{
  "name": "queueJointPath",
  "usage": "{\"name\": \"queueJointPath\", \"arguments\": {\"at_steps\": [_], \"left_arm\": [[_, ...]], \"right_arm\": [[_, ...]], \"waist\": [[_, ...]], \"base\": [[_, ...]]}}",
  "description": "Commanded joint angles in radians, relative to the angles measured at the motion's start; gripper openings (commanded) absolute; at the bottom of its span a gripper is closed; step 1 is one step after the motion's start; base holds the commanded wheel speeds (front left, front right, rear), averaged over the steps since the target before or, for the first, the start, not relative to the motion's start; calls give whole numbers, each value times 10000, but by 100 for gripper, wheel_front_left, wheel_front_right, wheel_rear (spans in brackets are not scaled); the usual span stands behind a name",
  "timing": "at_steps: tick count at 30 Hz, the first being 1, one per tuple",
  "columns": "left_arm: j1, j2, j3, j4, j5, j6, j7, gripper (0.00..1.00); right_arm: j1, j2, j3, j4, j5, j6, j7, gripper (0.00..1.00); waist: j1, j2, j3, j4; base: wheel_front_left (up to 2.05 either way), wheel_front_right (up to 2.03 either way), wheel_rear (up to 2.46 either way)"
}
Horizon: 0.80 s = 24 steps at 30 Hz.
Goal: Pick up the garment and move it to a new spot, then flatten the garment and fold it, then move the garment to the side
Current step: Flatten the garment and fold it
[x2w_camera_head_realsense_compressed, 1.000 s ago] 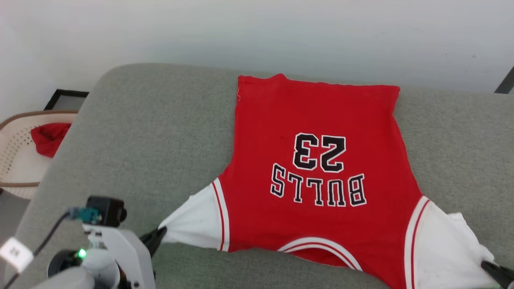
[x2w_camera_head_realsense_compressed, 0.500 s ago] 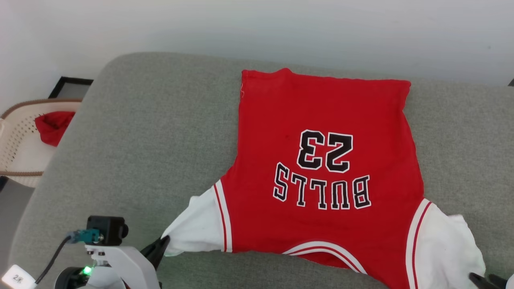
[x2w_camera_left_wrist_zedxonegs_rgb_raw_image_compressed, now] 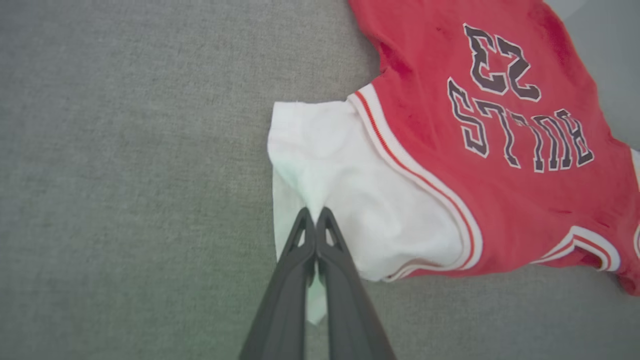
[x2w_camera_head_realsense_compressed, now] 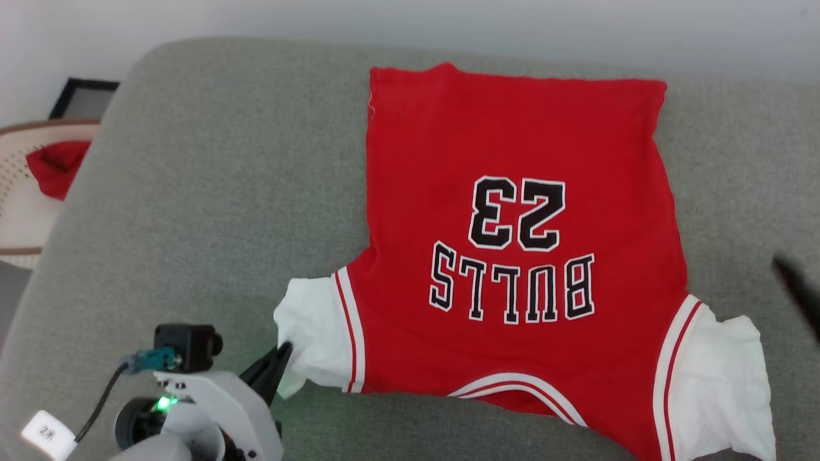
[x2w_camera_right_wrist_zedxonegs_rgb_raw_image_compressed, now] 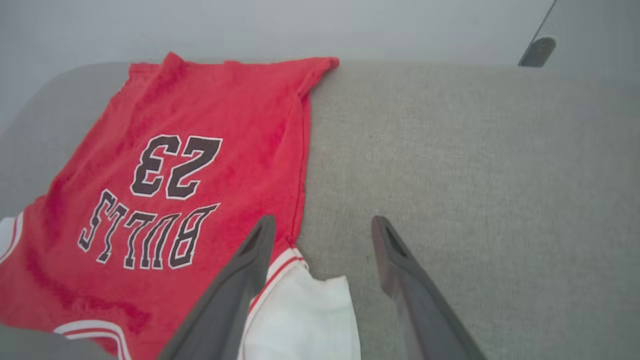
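While the red Bulls jersey (x2w_camera_head_realsense_compressed: 512, 147) lies spread on the grey cushion (x2w_camera_head_realsense_compressed: 224, 192), left gripper (x2w_camera_left_wrist_zedxonegs_rgb_raw_image_compressed: 315, 214) pinches its white sleeve (x2w_camera_left_wrist_zedxonegs_rgb_raw_image_compressed: 340, 165); right gripper (x2w_camera_right_wrist_zedxonegs_rgb_raw_image_compressed: 323, 224) gapes empty. One-sided pull risks bunching it.

This looks like a home, most likely a living room or laundry corner. A wide cushion of grey woven upholstery (x2w_camera_head_realsense_compressed: 192, 192), rounded at its corners like a sofa seat, stands against a plain white wall (x2w_camera_head_realsense_compressed: 448, 19). The garment (x2w_camera_head_realsense_compressed: 512, 153) lies spread on it. Beyond its left edge stands a pale perforated laundry basket (x2w_camera_head_realsense_compressed: 45, 126) with a brown rim, holding a red cloth (x2w_camera_head_realsense_compressed: 54, 168), and a black frame (x2w_camera_head_realsense_compressed: 83, 96) stands by the wall.
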Motion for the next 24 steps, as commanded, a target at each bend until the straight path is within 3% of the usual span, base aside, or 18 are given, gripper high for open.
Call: {"name": "queueJointPath", "arguments": {"at_steps": [1, 7, 12, 24], "left_arm": [[-154, -81, 23, 29, 108, -45, -32, 0], [-609, -457, -27, 173, 429, -245, -98, 0], [-1011, -893, -95, 299, 611, -486, -102, 0], [-1907, -2236, -442, 1032, 1078, -1270, -175, 0]], "right_arm": [[-540, -160, 140, 206, -101, -5, -311, 100], [-3200, -916, 732, 2151, -642, -5, -1783, 100], [-5434, -1295, 1145, 4277, -984, -3, -2406, 100], [-9093, -1717, 1540, 9042, -2141, -3, -1576, 100]], "waist": [[0, 0, 383, -15], [0, 0, 994, 327], [0, 0, 1614, 803], [0, 0, 2739, 2272]], "base": [[0, 0, 0], [0, 0, 0], [0, 0, 0], [0, 0, 0]]}}
